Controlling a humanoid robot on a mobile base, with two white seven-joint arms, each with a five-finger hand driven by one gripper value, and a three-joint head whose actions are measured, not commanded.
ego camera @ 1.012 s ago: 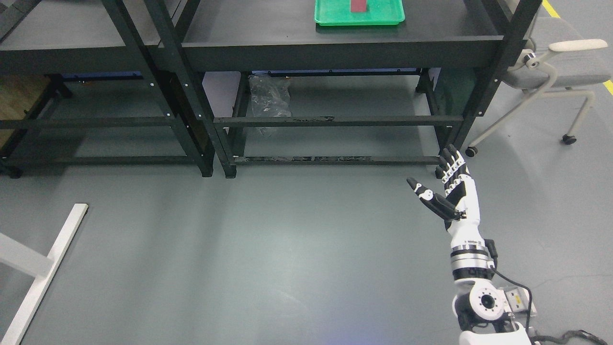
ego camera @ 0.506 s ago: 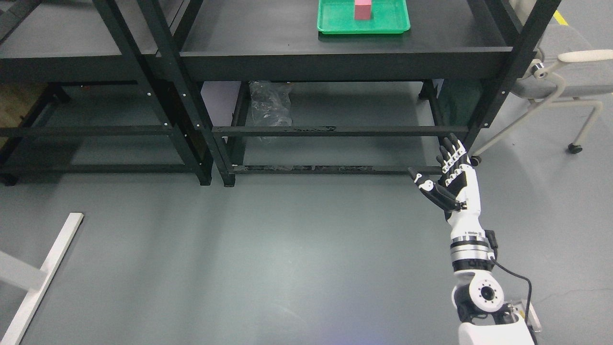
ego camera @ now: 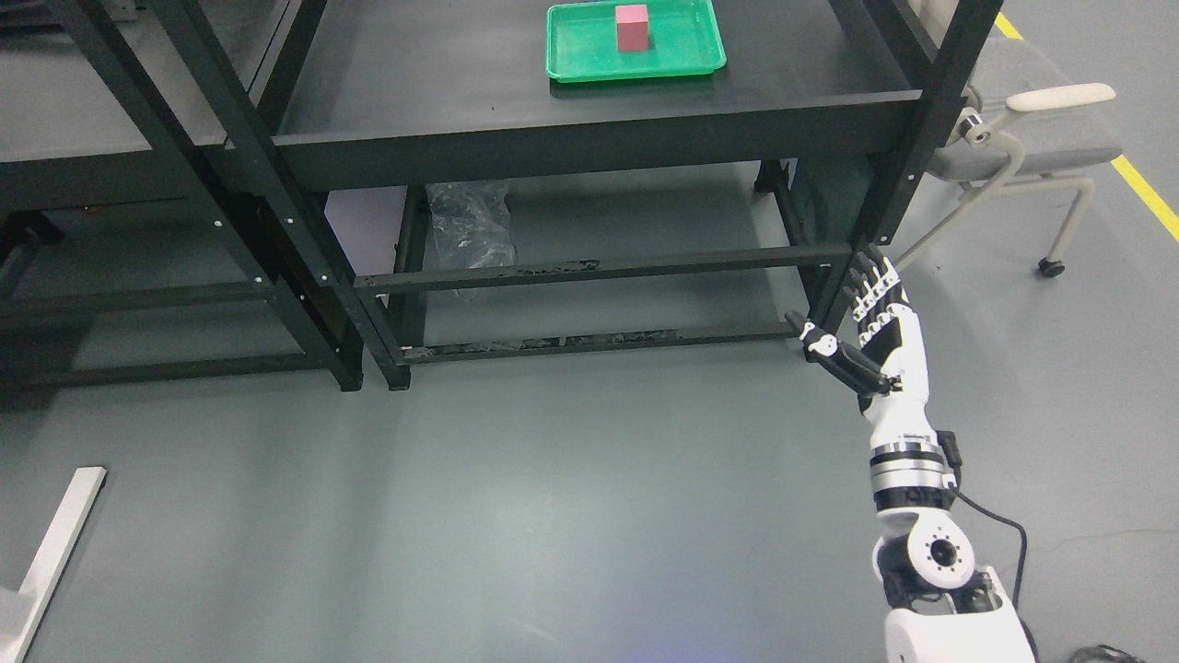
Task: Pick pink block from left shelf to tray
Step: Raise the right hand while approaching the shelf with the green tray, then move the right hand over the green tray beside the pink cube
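Pink block (ego camera: 632, 26) is already standing upright inside the green tray (ego camera: 589, 66), toward the tray's back middle, on the top board of the black shelf (ego camera: 589, 138) that sits right of centre in my view. So from how things lie, the placing looks done, or the block never came off the left shelf (ego camera: 83, 166), which shows nothing pink on it. My right hand (ego camera: 861, 327) is low, well apart from the tray, hanging beside the shelf's right front leg with fingers spread and thumb out, holding nothing. Left hand isn't visible. Handling guess: block looks like a small rigid cuboid, likely light, flat matte faces, not fragile, shouldn't slip much. If I had to take it again I'd pinch two opposite side faces near the middle, thumb against fingers, coming from above so the tray rim stays out of the way. Tray looks like thin plastic and could slide on the board if bumped. No readable writing, labels or brands anywhere. Also in view: clear plastic bag (ego camera: 470, 221) under the shelf, grey office chair (ego camera: 1032, 138) on the right.
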